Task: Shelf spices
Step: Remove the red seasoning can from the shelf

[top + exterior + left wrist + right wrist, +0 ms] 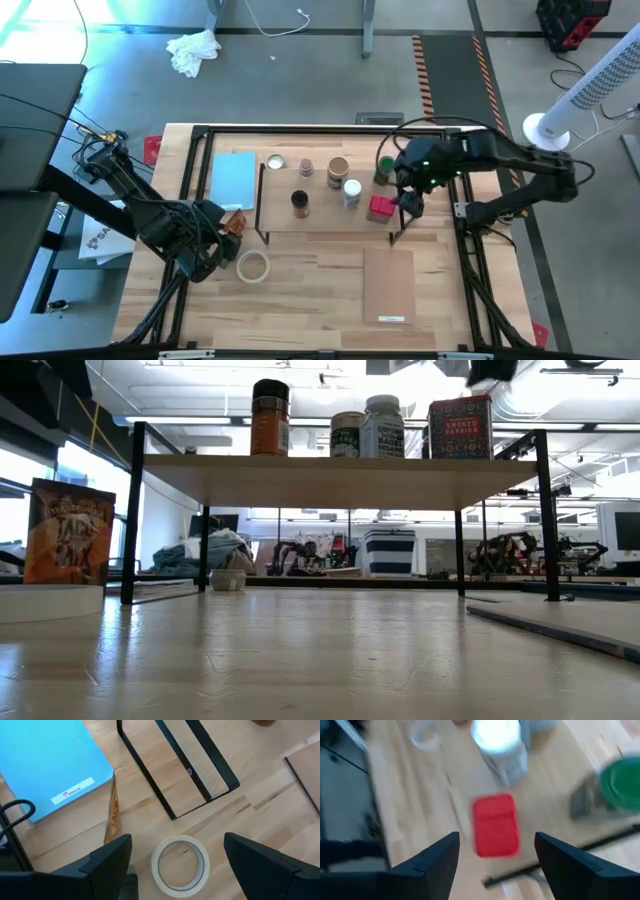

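The shelf [330, 222], a pale plank on black wire end frames, stands mid-table. Several spices stand on its top: a pinkish-topped jar [275, 162], a tan one [338, 168], a white one [351, 190], an orange jar with a dark lid [299, 203] and a red tin [381, 208]. A green-topped jar [385, 170] stands at the shelf's right end. My right gripper [492, 842] is open and hovers above the red tin [493, 825], apart from it. My left gripper [177, 840] is open, well above the table's left part.
A white tape ring [180, 866] lies under my left gripper. A light-blue pad [234, 180] and an orange packet [232, 222] sit left of the shelf. A loose thin board [388, 285] lies near the table's near edge, right of centre.
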{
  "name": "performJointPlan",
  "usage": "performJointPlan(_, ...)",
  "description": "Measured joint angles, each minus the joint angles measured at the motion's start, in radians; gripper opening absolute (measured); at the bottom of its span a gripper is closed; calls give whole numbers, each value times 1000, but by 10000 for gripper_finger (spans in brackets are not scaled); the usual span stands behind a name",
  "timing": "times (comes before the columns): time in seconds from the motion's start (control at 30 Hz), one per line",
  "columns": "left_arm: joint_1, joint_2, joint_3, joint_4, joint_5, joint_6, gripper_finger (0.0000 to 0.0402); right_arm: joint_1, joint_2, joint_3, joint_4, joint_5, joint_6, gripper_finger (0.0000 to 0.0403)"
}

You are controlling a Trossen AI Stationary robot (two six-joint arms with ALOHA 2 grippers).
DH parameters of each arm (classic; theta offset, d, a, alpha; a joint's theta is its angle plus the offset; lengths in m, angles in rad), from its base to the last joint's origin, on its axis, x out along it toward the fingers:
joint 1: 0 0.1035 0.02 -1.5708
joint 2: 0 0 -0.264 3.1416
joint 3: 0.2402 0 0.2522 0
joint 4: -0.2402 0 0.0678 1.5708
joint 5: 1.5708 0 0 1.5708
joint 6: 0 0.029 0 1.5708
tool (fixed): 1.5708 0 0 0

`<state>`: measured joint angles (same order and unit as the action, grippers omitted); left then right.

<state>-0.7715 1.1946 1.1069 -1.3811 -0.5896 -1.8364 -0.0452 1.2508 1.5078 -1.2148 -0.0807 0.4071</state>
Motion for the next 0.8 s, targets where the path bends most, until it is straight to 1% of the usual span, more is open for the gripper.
performJointPlan(0.17,0,0,0,-1,1,-11,314,31,19,16,50,18,3,256)
performJointPlan(0.33,0,0,0,-2,2,-16,314,89,96,-11,29,37,-93,256)
performJointPlan(0.47,0,0,0,-3,3,-32,314,70,127,-12,47,61,-127,256)
performJointPlan(0.6,0,0,0,-4,1,-29,314,59,150,-12,8,73,-179,256)
performJointPlan(0.8,0,0,0,-6,0,-13,314,59,168,-12,31,76,-181,256)
